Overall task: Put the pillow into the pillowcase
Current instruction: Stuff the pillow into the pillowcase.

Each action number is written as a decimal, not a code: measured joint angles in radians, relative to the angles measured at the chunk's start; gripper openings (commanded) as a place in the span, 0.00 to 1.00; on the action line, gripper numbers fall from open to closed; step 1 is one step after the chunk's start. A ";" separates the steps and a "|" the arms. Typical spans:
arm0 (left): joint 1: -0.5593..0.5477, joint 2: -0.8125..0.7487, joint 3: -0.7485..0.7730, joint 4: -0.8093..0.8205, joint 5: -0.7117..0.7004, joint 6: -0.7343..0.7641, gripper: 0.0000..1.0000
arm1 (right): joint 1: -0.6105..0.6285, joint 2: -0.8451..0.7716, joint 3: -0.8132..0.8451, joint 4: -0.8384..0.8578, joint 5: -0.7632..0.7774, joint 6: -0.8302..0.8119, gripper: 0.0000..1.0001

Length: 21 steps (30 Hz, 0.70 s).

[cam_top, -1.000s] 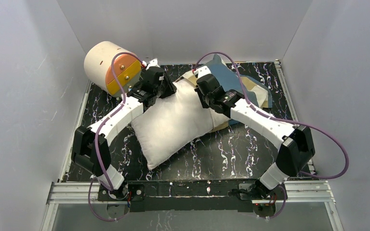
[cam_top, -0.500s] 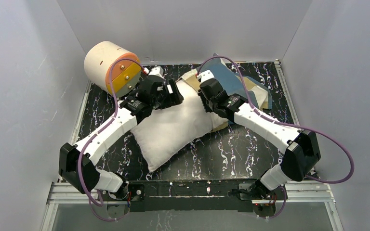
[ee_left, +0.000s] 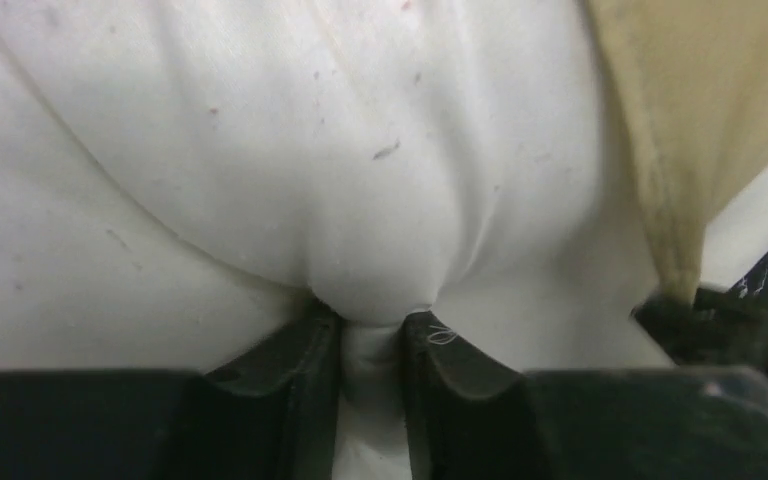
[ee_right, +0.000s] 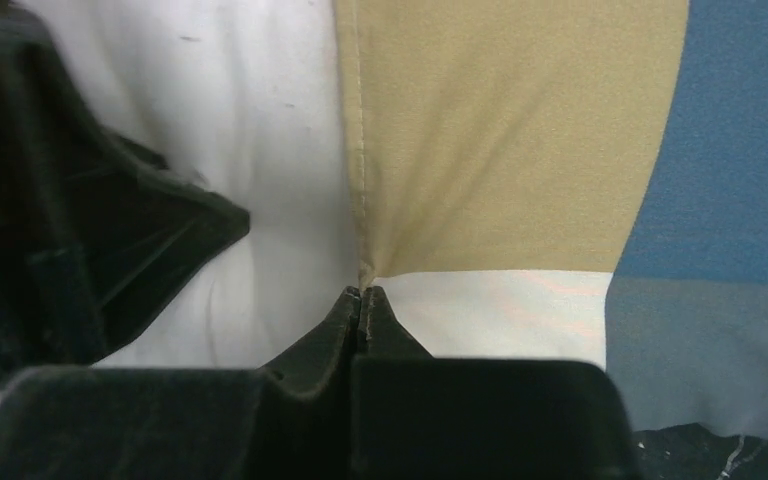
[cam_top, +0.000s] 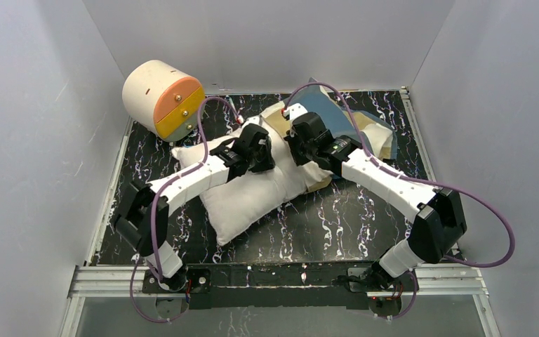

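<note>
The white pillow [cam_top: 249,191] lies slantwise on the black marbled table, its far right end against the mouth of the blue, tan and cream pillowcase [cam_top: 344,116]. My left gripper [cam_top: 260,153] sits on the pillow's upper middle. In the left wrist view it [ee_left: 372,335] is shut on a bunched fold of the pillow [ee_left: 260,150], beside the tan pillowcase [ee_left: 705,130]. My right gripper [cam_top: 300,139] is close to its right. In the right wrist view it [ee_right: 363,295] is shut on the tan edge of the pillowcase [ee_right: 510,150], next to the pillow [ee_right: 270,120].
A cream cylinder with an orange and yellow end [cam_top: 160,97] stands at the back left corner. Grey walls close in the table [cam_top: 351,225] on three sides. The two wrists are almost touching over the pillow.
My left arm moved down and toward the near side from the pillow's far left corner to its middle, opened, then closed on a fold. My right gripper closed on the pillowcase edge.
</note>
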 measured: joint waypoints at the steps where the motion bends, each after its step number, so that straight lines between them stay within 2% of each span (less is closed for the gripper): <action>1: 0.002 0.021 0.008 0.010 0.000 -0.002 0.00 | -0.001 -0.004 0.001 0.001 -0.020 0.005 0.01; 6: 0.002 0.015 0.021 0.043 0.008 -0.043 0.00 | -0.011 -0.024 0.014 0.029 -0.147 0.041 0.01; 14: 0.011 -0.127 0.029 0.058 -0.049 -0.170 0.00 | -0.029 -0.048 0.066 0.128 -0.368 0.166 0.01; 18: 0.013 -0.133 0.026 0.065 -0.080 -0.204 0.00 | -0.029 -0.076 0.057 0.161 -0.419 0.242 0.01; 21: 0.013 -0.135 -0.013 0.087 -0.093 -0.223 0.00 | -0.027 -0.127 -0.007 0.159 -0.397 0.276 0.01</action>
